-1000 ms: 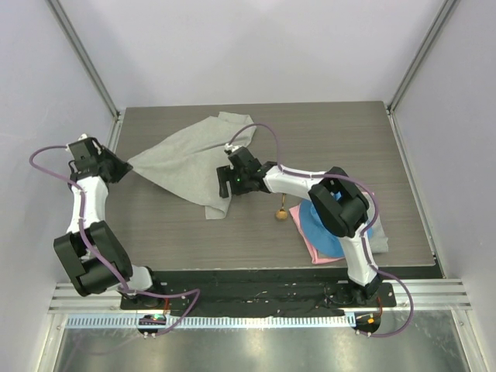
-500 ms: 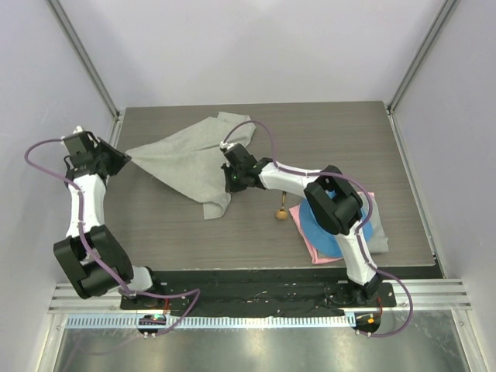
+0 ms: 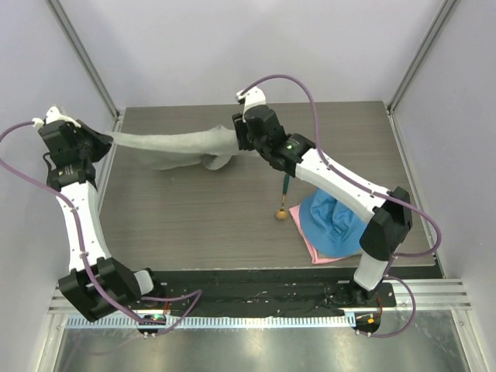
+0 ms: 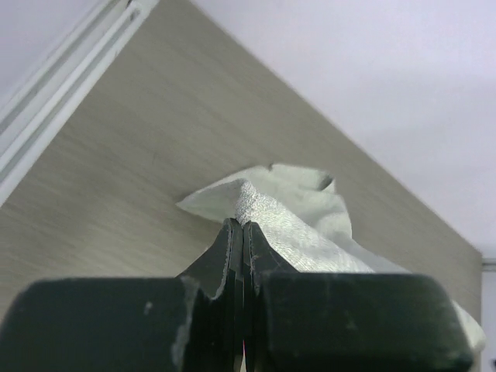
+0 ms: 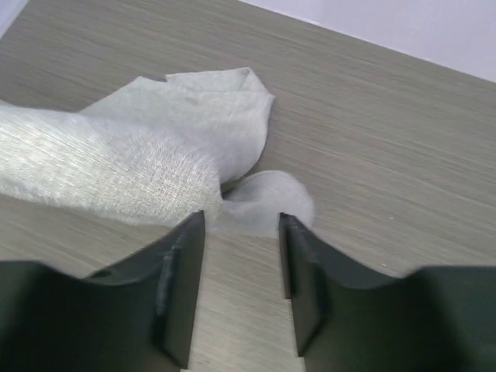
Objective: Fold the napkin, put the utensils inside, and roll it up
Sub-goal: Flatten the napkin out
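The light grey napkin (image 3: 178,147) is drawn out in a long bunched band across the far left of the table. My left gripper (image 3: 105,139) is shut on one corner of it, held up past the table's left edge; the wrist view shows the cloth (image 4: 294,225) pinched at the fingertips of the left gripper (image 4: 242,225). My right gripper (image 3: 236,139) is open at the band's right end, and in its wrist view the right gripper (image 5: 242,225) has a loose fold of the napkin (image 5: 155,147) just ahead of its tips. The spoon (image 3: 284,198), green handle and brass bowl, lies mid-table under the right arm.
A blue cloth (image 3: 333,217) lies on a pink cloth (image 3: 314,248) at the near right. The table's left rail (image 3: 115,128) runs next to the left gripper. The right forearm (image 3: 333,174) crosses above the spoon and the blue cloth.
My left gripper has pulled the napkin corner left and upward, stretching the spread cloth into a narrow band. My right gripper has moved from the table's middle towards the far side and now stands open.
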Controlling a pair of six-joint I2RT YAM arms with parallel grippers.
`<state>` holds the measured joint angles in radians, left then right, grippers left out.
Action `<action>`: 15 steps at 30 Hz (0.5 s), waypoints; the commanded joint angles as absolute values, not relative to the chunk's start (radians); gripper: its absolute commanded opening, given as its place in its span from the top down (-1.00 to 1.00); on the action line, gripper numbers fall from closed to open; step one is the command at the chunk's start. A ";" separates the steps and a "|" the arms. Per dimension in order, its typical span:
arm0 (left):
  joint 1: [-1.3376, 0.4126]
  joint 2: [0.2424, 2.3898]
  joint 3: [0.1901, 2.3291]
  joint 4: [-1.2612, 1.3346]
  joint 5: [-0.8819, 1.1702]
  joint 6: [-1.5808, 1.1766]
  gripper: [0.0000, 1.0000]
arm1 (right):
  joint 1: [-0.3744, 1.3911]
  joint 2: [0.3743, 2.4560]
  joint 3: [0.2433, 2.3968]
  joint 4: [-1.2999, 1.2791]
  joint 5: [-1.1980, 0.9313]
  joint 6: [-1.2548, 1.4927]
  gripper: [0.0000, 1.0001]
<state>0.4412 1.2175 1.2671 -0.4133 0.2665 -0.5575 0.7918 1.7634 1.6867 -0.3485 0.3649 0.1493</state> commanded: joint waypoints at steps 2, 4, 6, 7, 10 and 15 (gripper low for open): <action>0.453 1.278 1.177 -0.497 0.325 -0.479 1.00 | 0.788 1.756 1.562 -0.420 0.359 0.172 -0.22; 0.451 1.279 1.131 -0.489 0.319 -0.471 1.00 | 0.788 1.746 1.475 -0.417 0.339 0.202 -0.30; 0.453 1.279 1.109 -0.476 0.311 -0.459 1.00 | 0.784 1.747 1.427 -0.417 0.315 0.236 -0.39; 0.451 1.288 1.101 -0.477 0.307 -0.453 1.00 | 0.784 1.752 1.390 -0.416 0.307 0.248 -0.41; 0.453 1.313 1.103 -0.488 0.301 -0.436 1.00 | 0.770 1.785 1.355 -0.400 0.236 0.267 -0.43; 0.453 1.328 1.097 -0.483 0.330 -0.442 1.00 | 0.769 1.896 1.376 -0.396 0.178 0.261 -0.39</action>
<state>0.4458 1.3205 1.0878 -0.5072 0.2962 -0.4625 0.7746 1.8568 1.3437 -0.4339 0.2405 0.2382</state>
